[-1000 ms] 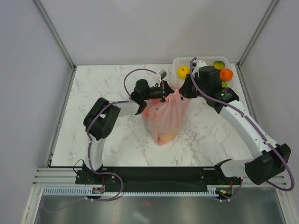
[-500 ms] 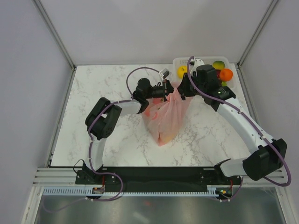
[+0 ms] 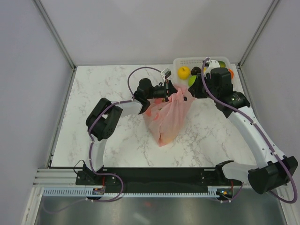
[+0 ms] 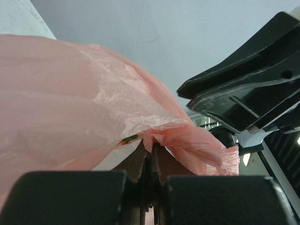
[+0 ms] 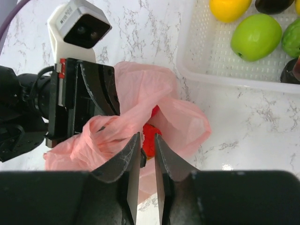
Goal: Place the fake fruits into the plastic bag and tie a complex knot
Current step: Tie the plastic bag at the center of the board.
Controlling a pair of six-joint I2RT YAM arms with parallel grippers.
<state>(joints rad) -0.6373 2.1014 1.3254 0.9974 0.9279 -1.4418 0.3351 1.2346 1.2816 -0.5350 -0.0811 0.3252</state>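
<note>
Pink bag pinched at its far end.
Left claw [image 4: 151, 148] clenches the gathered top of the plastic bag [image 3: 166, 117], which lies on the worktop [image 3: 108, 79], long axis near-to-far, mouth towards the basket [image 3: 201, 58]. Right claw [image 5: 147, 139], narrowly parted, grasps nothing.

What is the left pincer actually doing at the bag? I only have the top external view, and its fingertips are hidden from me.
Observer: In the left wrist view, the left pincer is shut on a fold of the plastic bag.
Operator: And the right one?
Observer: The right wrist view shows the right pincer with a narrow gap between its fingers, and I see no plastic pinched in it.
Operator: Any fruit showing inside?
Observer: Yes, a red fruit shows at the bag's opening, right behind that gap.
</note>
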